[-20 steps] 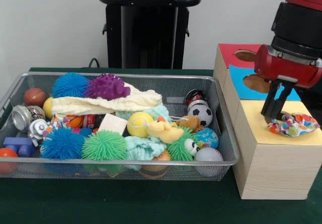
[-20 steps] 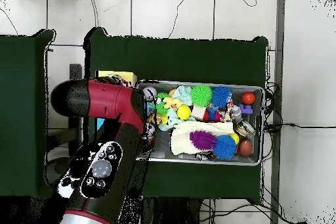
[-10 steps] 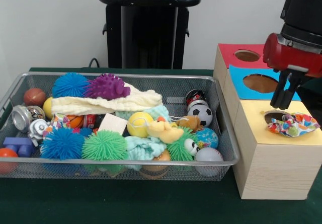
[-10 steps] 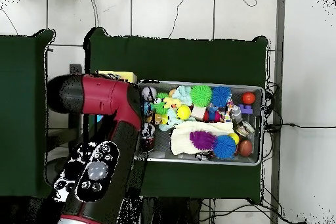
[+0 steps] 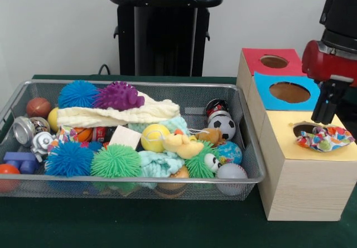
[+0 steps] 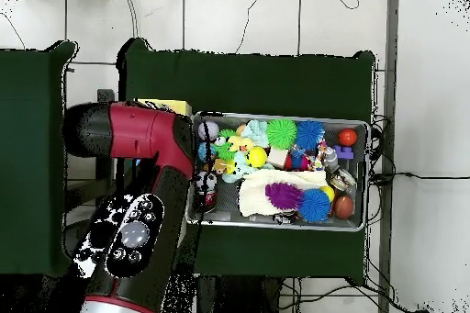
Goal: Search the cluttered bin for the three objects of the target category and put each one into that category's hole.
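Multicoloured polka-dot fabric piece [image 5: 325,137] is lying half over the hole in the yellow top of the wooden sorting box [image 5: 301,175], at its near right edge, not dropped in yet. Black hand [image 5: 325,114] is hanging just above it, empty; fingers look pressed together. Silver wire-mesh bin [image 5: 134,182] is holding dense clutter, so remaining targets are hard to pick out. Overhead, the red arm [image 6: 138,190] is covering the box.
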